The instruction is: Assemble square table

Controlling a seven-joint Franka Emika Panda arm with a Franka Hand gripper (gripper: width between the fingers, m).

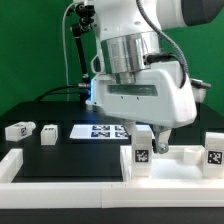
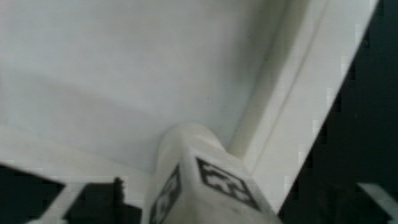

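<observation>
The white square table top lies at the front on the exterior view's right. Two tagged white legs stand upright on it, one at its left corner and one at its right. My gripper reaches down around the left leg. In the wrist view the table top fills most of the picture. A tagged leg stands between my fingers, which sit partly apart and clear of it. My gripper is partly open. Two loose legs lie at the left.
The marker board lies flat behind the table top. A long white L-shaped wall runs along the front edge and holds the table top. A stand with cables rises at the back.
</observation>
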